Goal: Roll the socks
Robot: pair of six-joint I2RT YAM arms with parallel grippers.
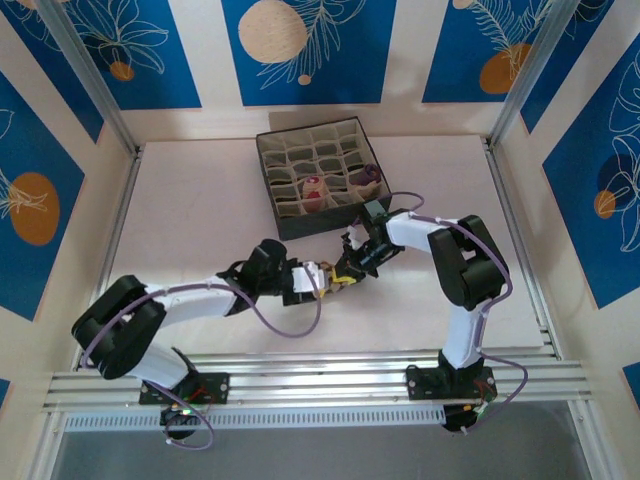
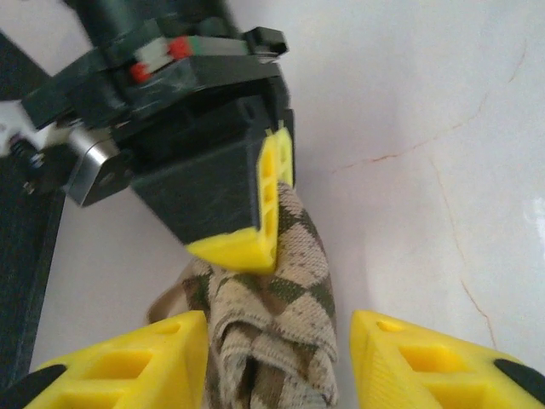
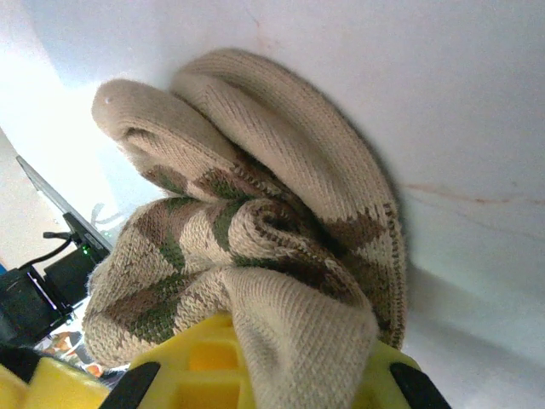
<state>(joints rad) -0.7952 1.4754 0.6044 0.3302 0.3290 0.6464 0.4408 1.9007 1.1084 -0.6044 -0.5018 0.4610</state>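
A bunched diamond-patterned sock [image 3: 255, 230] lies on the table [image 1: 200, 220] before the compartment box [image 1: 320, 222], clamped in the right gripper [image 1: 347, 266], whose arm folds back at the elbow. The low-stretched left gripper [image 2: 277, 362] straddles it, jaws apart.

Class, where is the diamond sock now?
Top view: table centre, in front of the grey box, the diamond sock is pinched by the right gripper, between the left gripper's open fingers.
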